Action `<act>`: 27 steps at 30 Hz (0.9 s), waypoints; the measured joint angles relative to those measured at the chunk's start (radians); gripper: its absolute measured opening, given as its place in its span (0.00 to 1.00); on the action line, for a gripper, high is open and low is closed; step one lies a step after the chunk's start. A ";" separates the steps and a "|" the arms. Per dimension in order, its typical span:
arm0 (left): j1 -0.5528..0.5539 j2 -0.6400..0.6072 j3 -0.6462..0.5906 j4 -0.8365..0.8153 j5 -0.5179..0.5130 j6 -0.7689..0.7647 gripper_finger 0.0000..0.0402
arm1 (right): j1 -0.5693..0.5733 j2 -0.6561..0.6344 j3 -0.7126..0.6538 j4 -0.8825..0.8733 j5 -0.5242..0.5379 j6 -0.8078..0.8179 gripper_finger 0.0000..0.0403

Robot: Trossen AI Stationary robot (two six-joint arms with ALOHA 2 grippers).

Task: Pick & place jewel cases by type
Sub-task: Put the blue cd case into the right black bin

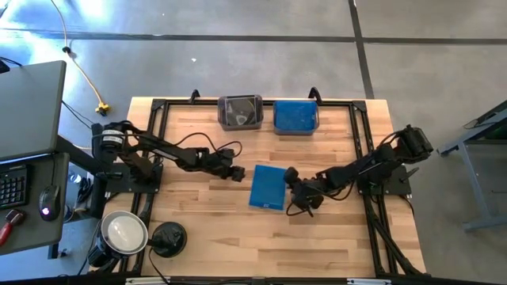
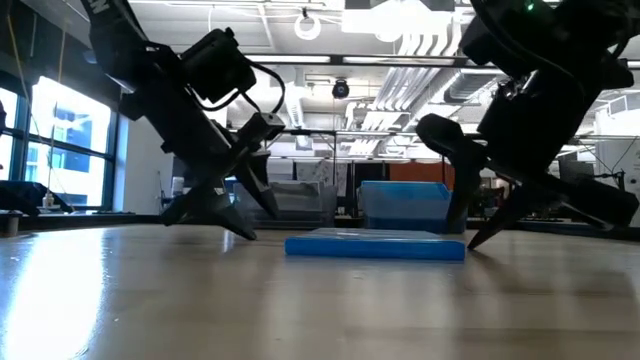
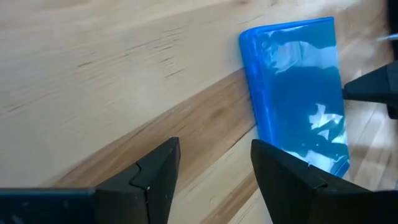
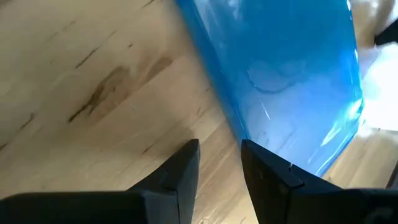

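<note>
Now one flat blue plastic jewel case (image 1: pixel 267 188) lies alone on the wooden tabletop (image 1: pixel 333 237), between both arms. Right end effector (image 1: pixel 303 199), slightly open and empty, should slide over its edge squarely; left end effector (image 1: pixel 236 173), open, waits beside.

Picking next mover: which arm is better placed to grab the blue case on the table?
Right, marginally. The right gripper sits low beside the blue jewel case, the case edge right past its fingers. The left gripper is also open and near, but slightly farther off.
</note>
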 joint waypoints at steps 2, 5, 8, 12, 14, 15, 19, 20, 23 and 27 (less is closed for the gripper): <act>0.000 0.006 0.000 0.029 -0.005 0.000 0.50 | 0.000 0.000 0.000 0.006 -0.015 -0.042 0.29; 0.000 0.016 -0.003 0.089 -0.021 -0.001 0.50 | -0.003 0.000 -0.001 0.020 -0.035 -0.081 0.29; 0.000 0.061 0.001 0.183 -0.032 0.000 0.50 | -0.018 0.012 -0.001 0.031 -0.050 -0.087 0.29; 0.000 0.153 0.026 0.300 0.010 0.004 0.50 | -0.044 0.055 0.000 0.080 -0.076 -0.118 0.29; 0.000 0.201 0.054 0.314 0.047 0.005 0.50 | -0.051 0.068 0.001 0.114 -0.081 -0.147 0.29; 0.000 0.221 0.072 0.314 0.059 0.004 0.50 | -0.053 0.070 0.000 0.125 -0.081 -0.159 0.29; -0.002 0.265 0.139 0.293 0.106 0.018 0.50 | -0.063 0.074 -0.001 0.164 -0.094 -0.172 0.29; -0.005 0.270 0.156 0.281 0.107 0.040 0.50 | -0.066 0.075 0.002 0.167 -0.108 -0.174 0.29; -0.007 0.275 0.194 0.243 0.112 0.079 0.50 | -0.068 0.076 0.009 0.170 -0.126 -0.200 0.29; -0.009 0.276 0.217 0.217 0.101 0.087 0.50 | -0.059 0.078 0.010 0.199 -0.104 -0.201 0.29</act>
